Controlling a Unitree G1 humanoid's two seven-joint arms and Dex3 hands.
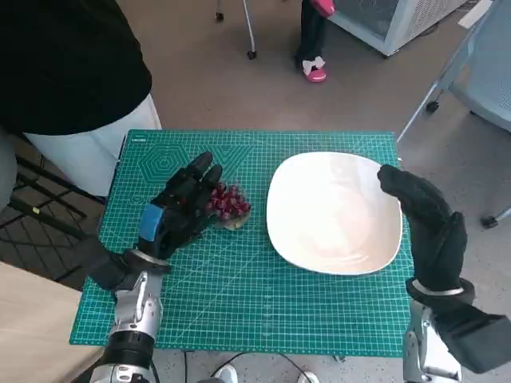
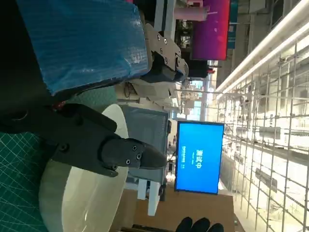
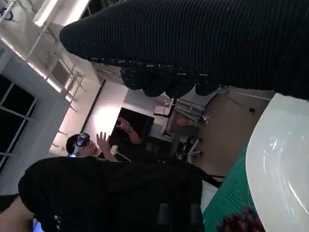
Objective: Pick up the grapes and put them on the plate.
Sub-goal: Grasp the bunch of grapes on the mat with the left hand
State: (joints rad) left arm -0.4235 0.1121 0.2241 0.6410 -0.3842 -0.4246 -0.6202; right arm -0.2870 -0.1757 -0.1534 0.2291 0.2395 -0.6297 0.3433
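A bunch of dark red grapes (image 1: 229, 203) lies on the green cutting mat (image 1: 239, 295), just left of the white plate (image 1: 334, 211). My left hand (image 1: 177, 209) hovers at the bunch's left side with its fingers spread out and the fingertips right beside the grapes; nothing is in its grasp. My right hand (image 1: 423, 217) reaches over the plate's right rim, fingers stretched out and empty. The right wrist view shows the grapes (image 3: 241, 223) at the plate's (image 3: 282, 159) edge. In the left wrist view my black fingers (image 2: 108, 147) stand before the plate (image 2: 79, 195); the grapes are hidden there.
A person in a black top (image 1: 68, 60) stands at the mat's far left corner and fills part of the right wrist view (image 3: 111, 193). Chair legs (image 1: 249, 32) and a wheeled chair base (image 1: 463, 72) stand on the floor beyond the table.
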